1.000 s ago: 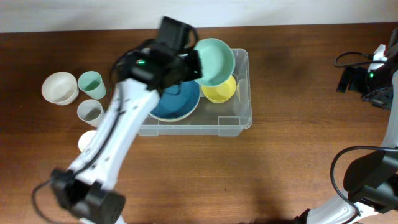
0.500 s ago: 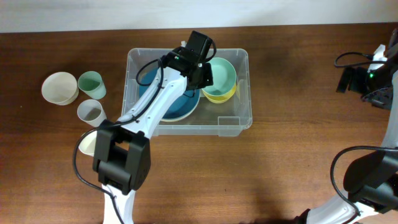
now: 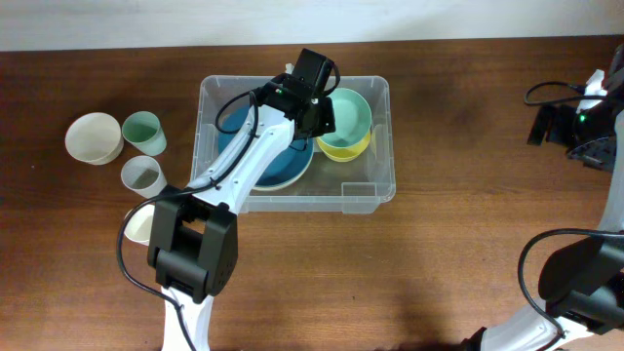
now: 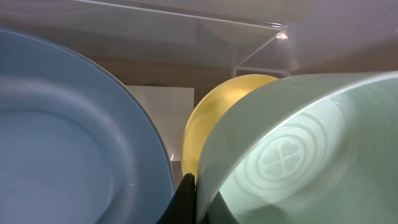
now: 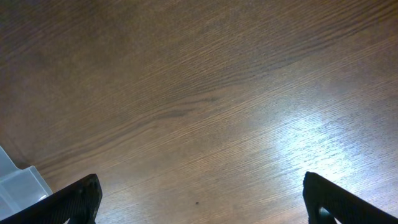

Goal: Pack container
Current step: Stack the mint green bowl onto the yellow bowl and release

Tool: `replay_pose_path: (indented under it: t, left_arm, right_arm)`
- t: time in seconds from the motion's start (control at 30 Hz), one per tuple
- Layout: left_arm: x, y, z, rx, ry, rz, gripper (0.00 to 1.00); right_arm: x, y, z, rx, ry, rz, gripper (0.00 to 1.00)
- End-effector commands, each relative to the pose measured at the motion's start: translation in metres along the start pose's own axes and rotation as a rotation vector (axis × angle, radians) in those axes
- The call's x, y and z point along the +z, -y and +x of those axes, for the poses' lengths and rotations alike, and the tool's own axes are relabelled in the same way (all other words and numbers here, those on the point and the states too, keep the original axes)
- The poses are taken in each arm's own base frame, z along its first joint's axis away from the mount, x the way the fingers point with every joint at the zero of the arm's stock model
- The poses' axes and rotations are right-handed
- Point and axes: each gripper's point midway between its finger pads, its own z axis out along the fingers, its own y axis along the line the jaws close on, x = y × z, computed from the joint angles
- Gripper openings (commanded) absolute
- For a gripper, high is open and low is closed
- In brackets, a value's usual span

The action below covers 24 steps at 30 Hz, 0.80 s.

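The wooden table (image 3: 468, 253) is bearing the container (image 3: 385, 190), probably light, stiff and slick, best gripped at its rim. Inside it the left gripper (image 4: 194, 199) is pinching a mint bowl (image 3: 351, 115). Well to its right, the right gripper (image 5: 199, 199) is gaping empty.

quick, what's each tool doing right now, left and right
Left tool: closed on the rim of the mint green bowl.
Right tool: open, holding nothing.
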Motion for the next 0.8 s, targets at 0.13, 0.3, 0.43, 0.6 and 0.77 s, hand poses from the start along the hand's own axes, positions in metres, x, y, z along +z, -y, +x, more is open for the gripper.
replay_pose_path:
  t: [0.13, 0.3, 0.43, 0.6, 0.77]
  left_arm:
    - [0.0170, 0.0081, 0.0124, 0.033, -0.038, 0.006, 0.01]
    - [0.0180, 0.0081, 0.0129, 0.033, -0.040, 0.006, 0.01]
    - [0.0182, 0.0080, 0.0130, 0.033, -0.040, 0.005, 0.10]
    - [0.0180, 0.0080, 0.0129, 0.034, -0.040, 0.005, 0.24]
    - [0.0174, 0.0087, 0.0118, 0.035, -0.037, 0.007, 0.37]
  right_arm:
    - [0.0023, 0.0008, 0.0007, 0.010, -0.007, -0.001, 0.99]
    - [0.0023, 0.0007, 0.0007, 0.010, -0.007, -0.002, 0.99]
    - [0.0023, 0.0007, 0.0007, 0.010, -0.007, -0.002, 0.99]
    - [0.0023, 0.0007, 0.0007, 0.010, -0.007, -0.002, 0.99]
    - [0.0023, 0.0007, 0.0007, 0.010, -0.007, -0.002, 0.99]
